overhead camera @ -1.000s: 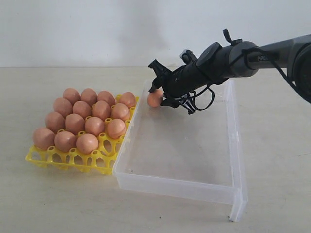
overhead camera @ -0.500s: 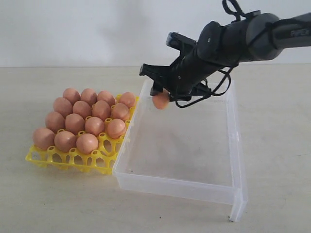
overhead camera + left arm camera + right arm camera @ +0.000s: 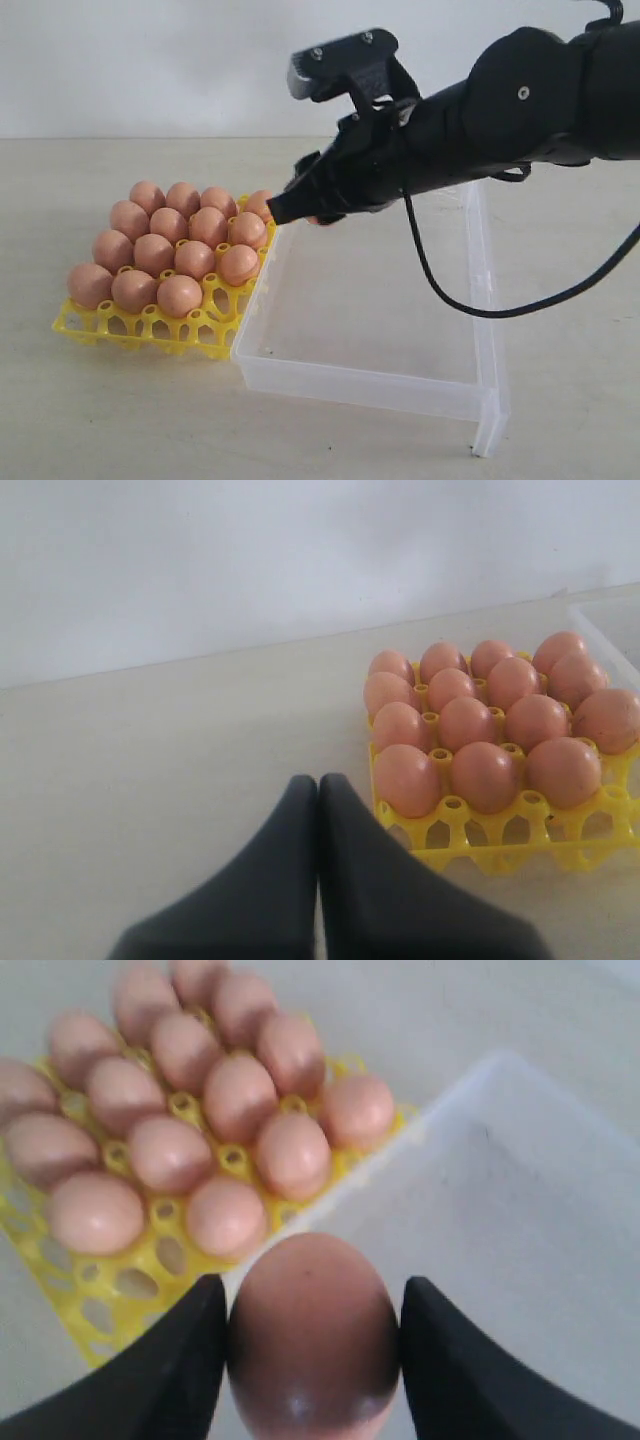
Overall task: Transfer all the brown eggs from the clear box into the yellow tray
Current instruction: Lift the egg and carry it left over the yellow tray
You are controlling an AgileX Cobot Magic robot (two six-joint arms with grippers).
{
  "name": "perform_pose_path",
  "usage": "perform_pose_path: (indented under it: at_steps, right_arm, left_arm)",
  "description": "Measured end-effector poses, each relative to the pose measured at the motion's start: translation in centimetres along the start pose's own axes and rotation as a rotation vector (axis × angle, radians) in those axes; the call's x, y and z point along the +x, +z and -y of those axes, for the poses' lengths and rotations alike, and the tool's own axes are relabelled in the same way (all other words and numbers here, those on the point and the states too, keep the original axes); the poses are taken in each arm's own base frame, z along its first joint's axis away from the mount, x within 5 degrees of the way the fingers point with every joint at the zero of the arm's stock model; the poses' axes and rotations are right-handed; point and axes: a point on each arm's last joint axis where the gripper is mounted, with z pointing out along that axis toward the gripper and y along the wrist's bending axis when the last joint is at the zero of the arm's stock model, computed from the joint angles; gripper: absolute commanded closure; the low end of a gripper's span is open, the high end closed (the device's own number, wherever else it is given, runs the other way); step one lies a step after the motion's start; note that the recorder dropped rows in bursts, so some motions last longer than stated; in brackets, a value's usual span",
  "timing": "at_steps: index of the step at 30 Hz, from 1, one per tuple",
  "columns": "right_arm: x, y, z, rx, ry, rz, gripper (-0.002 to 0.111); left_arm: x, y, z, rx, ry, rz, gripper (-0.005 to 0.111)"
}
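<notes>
Plain white wall [image 3: 150,60] behind; pale beige tabletop [image 3: 120,420], matte, soft even light, faint shadows.

Exterior side-on, wrist views close, sharing yellow tray [image 3: 100,324]

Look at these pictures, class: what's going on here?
The right pincer holds one brown egg in the air above the clear box's edge, beside the yellow tray. Fifteen eggs already sit in the tray, and one corner cup next to the box is open. No other egg shows in the box. The left pincer is shut on nothing, short of the tray.
</notes>
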Motion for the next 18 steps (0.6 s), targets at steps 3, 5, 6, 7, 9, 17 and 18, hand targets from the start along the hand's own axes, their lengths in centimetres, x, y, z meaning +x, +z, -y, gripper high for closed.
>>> perform_pose_path:
  at_steps: [3, 5, 6, 7, 9, 17, 18]
  right_arm:
    - [-1.4, -0.7, -2.1, -0.010, -0.047, 0.125, 0.109]
    - [-1.8, -0.7, -3.3, -0.016, -0.066, 0.184, 0.109]
    - [-2.0, -0.6, -3.9, -0.018, -0.065, 0.215, 0.109]
    - [-2.1, -0.3, -4.4, -0.018, -0.058, 0.245, 0.109]
    - [-2.2, 0.5, -5.0, -0.016, -0.018, 0.296, 0.109]
    - [-3.6, 1.3, -4.7, -0.071, 0.505, 0.630, 0.109]
    - [-4.3, 0.8, -4.6, -0.109, 0.594, 0.718, 0.109]
  left_arm:
    - [0.0, 0.0, 0.0, 0.000, 0.000, 0.000, 0.111]
    - [0.0, 0.0, 0.0, 0.000, 0.000, 0.000, 0.111]
    - [0.0, 0.0, 0.0, 0.000, 0.000, 0.000, 0.111]
    - [0.0, 0.0, 0.0, 0.000, 0.000, 0.000, 0.111]
    - [0.0, 0.0, 0.0, 0.000, 0.000, 0.000, 0.111]
    - [0.0, 0.0, 0.0, 0.000, 0.000, 0.000, 0.111]
    - [0.0, 0.0, 0.0, 0.000, 0.000, 0.000, 0.111]
